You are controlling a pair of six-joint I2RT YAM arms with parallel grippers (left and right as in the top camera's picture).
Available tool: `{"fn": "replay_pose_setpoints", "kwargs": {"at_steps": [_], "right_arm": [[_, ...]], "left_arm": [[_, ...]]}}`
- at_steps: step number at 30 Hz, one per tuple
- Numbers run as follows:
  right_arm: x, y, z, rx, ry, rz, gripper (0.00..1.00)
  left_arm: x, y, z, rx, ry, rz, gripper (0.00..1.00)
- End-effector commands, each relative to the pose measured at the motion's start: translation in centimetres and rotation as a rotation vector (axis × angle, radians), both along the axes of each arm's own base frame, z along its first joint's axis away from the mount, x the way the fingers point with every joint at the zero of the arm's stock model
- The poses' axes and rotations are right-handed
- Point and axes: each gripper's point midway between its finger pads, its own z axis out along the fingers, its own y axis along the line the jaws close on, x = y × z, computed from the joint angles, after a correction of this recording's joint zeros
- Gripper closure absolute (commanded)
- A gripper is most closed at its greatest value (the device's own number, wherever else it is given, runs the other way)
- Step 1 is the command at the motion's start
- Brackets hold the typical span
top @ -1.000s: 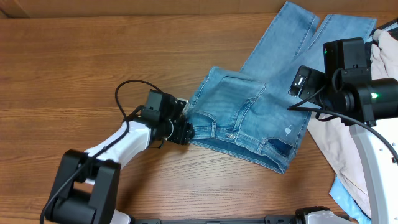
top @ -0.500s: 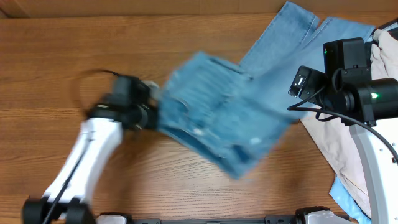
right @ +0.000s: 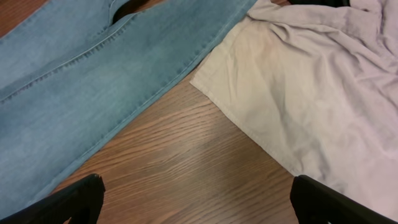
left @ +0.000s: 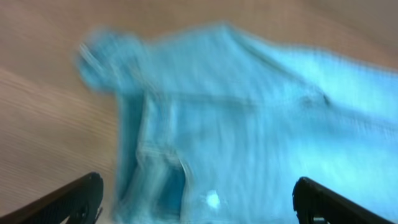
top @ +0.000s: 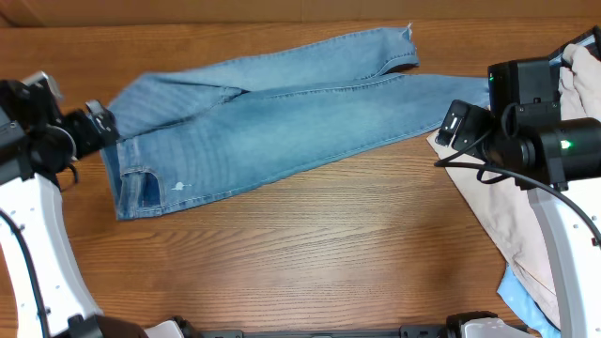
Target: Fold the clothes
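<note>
- Near edge, right corner: a light-blue cloth (top: 519, 291) sticks out from under a beige garment (top: 498, 216), half hidden by the right arm.
- The beige garment lies flat on the wooden table (top: 310, 253). In the right wrist view its corner (right: 280, 81) sits just beside a leg of the jeans (right: 93, 68).
- Right gripper (right: 196, 186): fingers spread wide with nothing between them, bare wood below. From overhead it (top: 454, 125) hangs over the spot where that leg meets the beige garment.
- Left gripper (left: 198, 186): wrist view is motion-blurred, but both fingers sit far apart at the frame corners and hold nothing. Denim fills the view ahead.
- From overhead the left gripper (top: 101, 125) is at the table's left side, right at the waist end of the jeans. It's above them, not touching.
- The jeans (top: 282, 113) are stretched across mid-table, waist to the left, legs running right and slightly away.
- There's a small white spot on the denim near the waist.
- Far side: one frayed hem (top: 404, 47) lies near the back edge. The other leg's end goes under the right arm.
- Far right: a pale pinkish cloth (top: 580, 80) is bunched behind the right arm.
</note>
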Motion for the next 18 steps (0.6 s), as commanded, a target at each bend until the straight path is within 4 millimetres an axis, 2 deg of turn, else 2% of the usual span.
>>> {"fn": "replay_pose_setpoints", "kwargs": {"at_steps": [1, 3, 5, 9, 12, 18], "right_arm": [[0.2, 0.0, 0.4, 0.007, -0.014, -0.002, 0.00], [0.2, 0.0, 0.4, 0.006, -0.014, -0.001, 0.00], [0.2, 0.0, 0.4, 0.006, -0.013, -0.001, 0.00], [0.1, 0.0, 0.3, 0.004, -0.007, 0.002, 0.00], [0.0, 0.0, 0.0, 0.003, 0.000, 0.002, 0.00], [0.1, 0.0, -0.3, 0.002, 0.009, 0.001, 0.00]], "left_arm": [[-0.8, -2.7, -2.7, -0.144, 0.109, -0.039, 0.00], [-2.1, -4.0, -4.9, -0.198, 0.219, -0.045, 0.00], [-2.8, -4.2, -6.7, -0.212, 0.295, -0.023, 0.00], [-4.4, -1.9, -10.7, -0.158, 0.454, 0.157, 0.00], [-5.4, -0.6, -12.9, -0.113, 0.540, 0.235, 0.00], [-5.7, 1.7, -15.3, -0.020, 0.614, 0.315, 0.00]]}}
